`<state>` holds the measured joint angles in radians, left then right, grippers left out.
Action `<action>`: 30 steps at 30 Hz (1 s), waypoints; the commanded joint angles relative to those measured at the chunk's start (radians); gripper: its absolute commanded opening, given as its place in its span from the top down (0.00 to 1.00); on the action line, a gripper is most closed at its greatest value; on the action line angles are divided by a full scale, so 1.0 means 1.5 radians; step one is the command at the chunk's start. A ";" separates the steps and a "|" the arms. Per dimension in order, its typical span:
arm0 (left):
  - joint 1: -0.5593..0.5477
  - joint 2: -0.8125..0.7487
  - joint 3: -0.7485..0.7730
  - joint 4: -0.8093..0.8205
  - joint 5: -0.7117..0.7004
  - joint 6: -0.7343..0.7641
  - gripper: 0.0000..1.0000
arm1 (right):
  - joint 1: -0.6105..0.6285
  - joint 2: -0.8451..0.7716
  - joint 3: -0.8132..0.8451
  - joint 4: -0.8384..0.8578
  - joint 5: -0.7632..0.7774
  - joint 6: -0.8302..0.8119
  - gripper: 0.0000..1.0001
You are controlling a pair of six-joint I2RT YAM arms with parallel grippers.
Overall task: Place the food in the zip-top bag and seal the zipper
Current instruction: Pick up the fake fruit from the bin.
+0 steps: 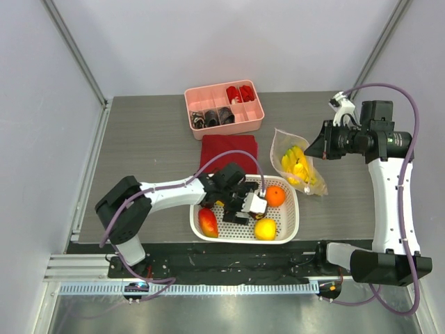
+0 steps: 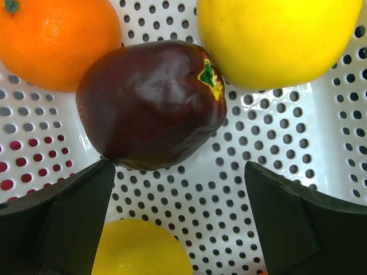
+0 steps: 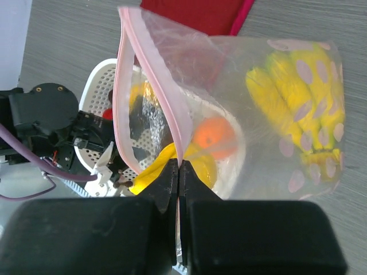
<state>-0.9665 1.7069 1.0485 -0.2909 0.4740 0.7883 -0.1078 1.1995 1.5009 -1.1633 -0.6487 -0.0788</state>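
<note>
left pincer [image 2: 179, 171] agape, plum [image 2: 150, 103] just beyond

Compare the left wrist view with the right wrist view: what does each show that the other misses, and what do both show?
Left wrist only: a dark plum, with the left jaws open just short of it. Right wrist only: the clear bag holding bananas, the right jaws shut on its mouth strip, and a red cloth. Both: the white holed basket and the orange.
</note>
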 commanded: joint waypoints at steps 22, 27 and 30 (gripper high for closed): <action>-0.065 -0.005 -0.040 0.185 -0.038 0.090 0.00 | 0.000 -0.002 0.023 0.013 0.046 0.018 0.99; -0.071 0.001 -0.031 0.140 -0.038 0.108 0.13 | 0.000 -0.006 0.037 0.009 0.019 0.015 0.99; -0.071 -0.006 -0.025 0.113 -0.048 0.110 0.24 | 0.000 -0.017 0.054 0.012 0.001 0.017 0.99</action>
<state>-1.0672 1.7054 0.9909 -0.0738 0.4072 0.9241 -0.1078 1.2022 1.5242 -1.1763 -0.6060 -0.0551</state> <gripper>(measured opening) 0.839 0.022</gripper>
